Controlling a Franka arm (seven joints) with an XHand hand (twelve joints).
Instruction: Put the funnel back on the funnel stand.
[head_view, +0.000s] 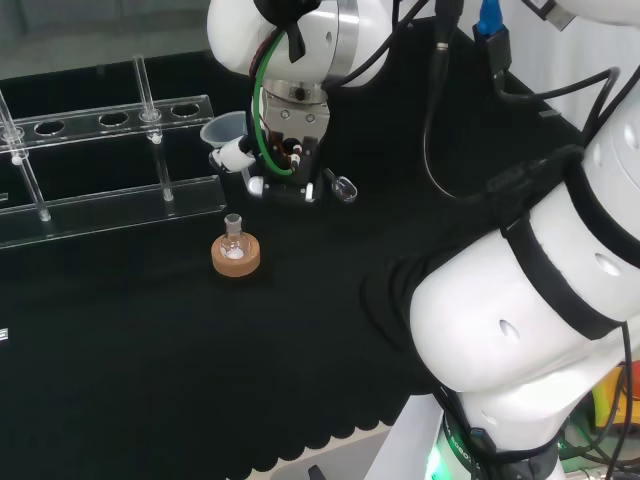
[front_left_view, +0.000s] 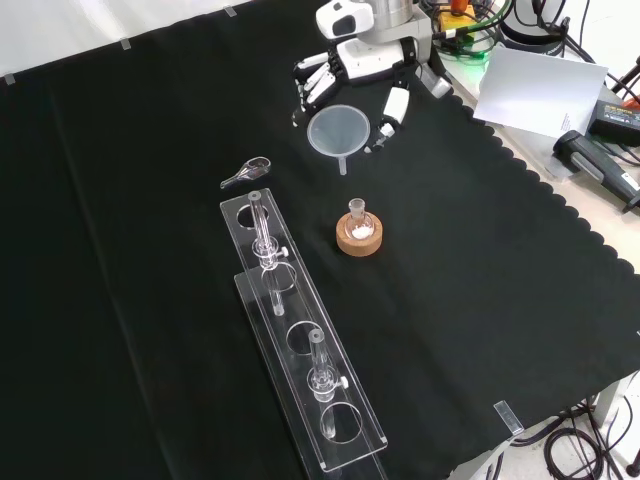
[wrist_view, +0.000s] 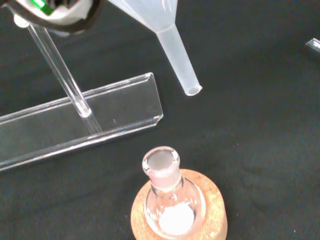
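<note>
The hand (front_left_view: 365, 62) is at the far end of the cloth in the front view, fingers (front_left_view: 318, 82) curled toward the funnel (front_left_view: 339, 132), thumb (front_left_view: 394, 106) at the other side of the rim. The funnel is held by its rim between them, mouth up and tilted, spout pointing toward the flask. In the head view the funnel (head_view: 224, 131) is just left of the hand (head_view: 283, 160), beside the right end of the stand (head_view: 110, 118).

The funnel stand (front_left_view: 300, 330) is a clear plastic rack, two long plates on clear posts, upper plate with a row of round holes. It runs from the middle of the cloth toward the near edge in the front view. No funnel sits in any hole.

A small flask (front_left_view: 357, 222) stands upright in a cork ring (front_left_view: 359, 238), to the right of the stand's far end in the front view, apart from it. White material at its bottom in the wrist view (wrist_view: 172, 200). The funnel spout (wrist_view: 180, 60) is above and apart from the flask mouth there.

A small clear glass piece (front_left_view: 246, 173) lies on the cloth just beyond the stand's far end.

No legible writing or labels on any item.
</note>
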